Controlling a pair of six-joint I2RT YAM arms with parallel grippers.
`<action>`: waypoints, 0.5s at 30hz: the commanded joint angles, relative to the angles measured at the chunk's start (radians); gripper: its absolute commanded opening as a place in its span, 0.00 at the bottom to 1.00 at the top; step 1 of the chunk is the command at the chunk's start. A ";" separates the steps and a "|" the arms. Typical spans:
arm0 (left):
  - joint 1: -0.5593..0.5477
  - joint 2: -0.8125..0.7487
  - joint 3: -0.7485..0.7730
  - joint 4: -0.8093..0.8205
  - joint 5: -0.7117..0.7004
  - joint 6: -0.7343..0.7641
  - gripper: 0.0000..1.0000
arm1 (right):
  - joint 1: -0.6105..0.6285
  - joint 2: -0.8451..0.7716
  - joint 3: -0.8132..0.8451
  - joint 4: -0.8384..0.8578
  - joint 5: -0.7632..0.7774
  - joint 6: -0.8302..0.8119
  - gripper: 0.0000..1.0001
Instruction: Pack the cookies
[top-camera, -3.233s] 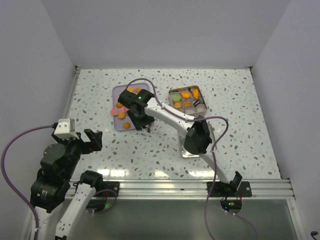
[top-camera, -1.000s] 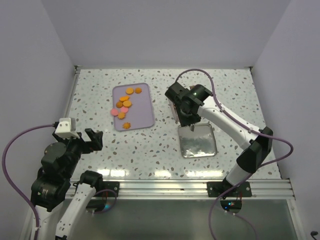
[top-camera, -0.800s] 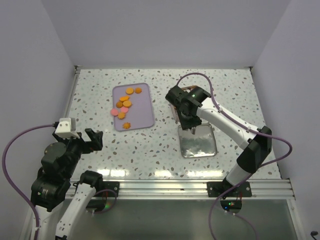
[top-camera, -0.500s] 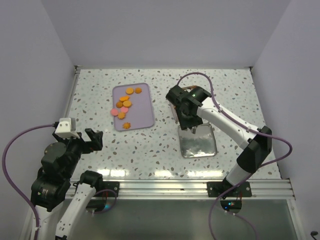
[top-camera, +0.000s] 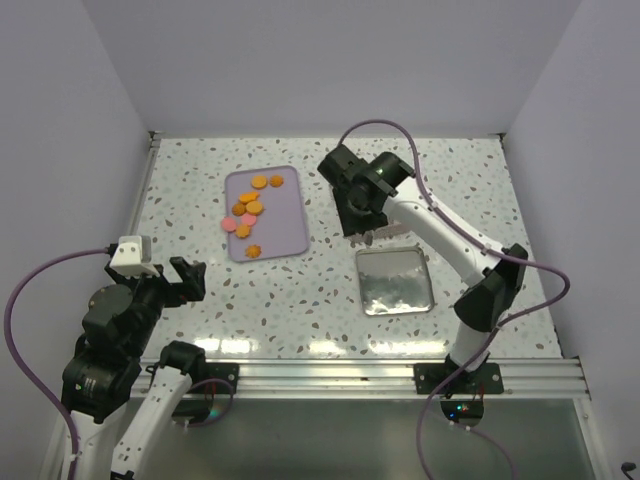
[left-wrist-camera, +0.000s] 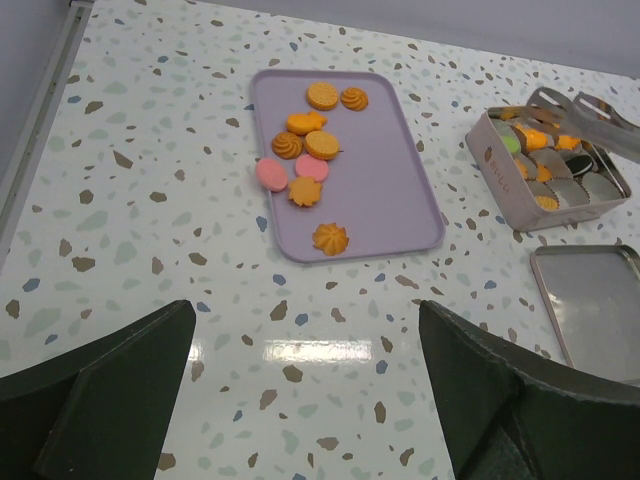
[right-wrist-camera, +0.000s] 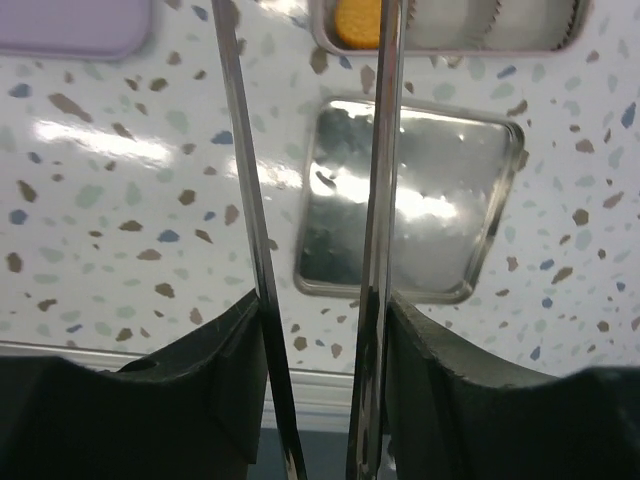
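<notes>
Right gripper (left-wrist-camera: 540, 104): poised just above the square tin (left-wrist-camera: 505, 192), its two long thin blades apart with a plain gap and nothing seen between them. The blade ends run off the top of the right wrist view, so I call it empty with some reserve.

Left gripper (left-wrist-camera: 305, 312): spread wide, holding nothing, parked at the near left, well apart from the work; presumably kept back so the right arm has the table.

The cookies (left-wrist-camera: 305, 160): one lot, mostly orange with two pink, lies loose towards the far and left part of the lilac tray (left-wrist-camera: 375, 195), one flower shape alone nearer its front edge; a second lot (left-wrist-camera: 535, 140), including a green and a dark one, is already in the tin.

Lid (top-camera: 393, 281): flat on the table just in front of the tin, inner face up, set aside to keep the tin open for filling.

Judgement: packing is partly done; the next call is a return to the tray for another piece.
</notes>
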 joint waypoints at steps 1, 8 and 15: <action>0.006 0.006 -0.005 0.046 -0.001 0.019 1.00 | 0.086 0.085 0.154 -0.066 -0.016 -0.009 0.47; 0.006 0.010 -0.005 0.044 -0.001 0.019 1.00 | 0.180 0.309 0.355 -0.022 -0.135 0.014 0.48; 0.006 0.010 -0.005 0.044 -0.006 0.017 1.00 | 0.181 0.514 0.614 -0.039 -0.189 -0.007 0.49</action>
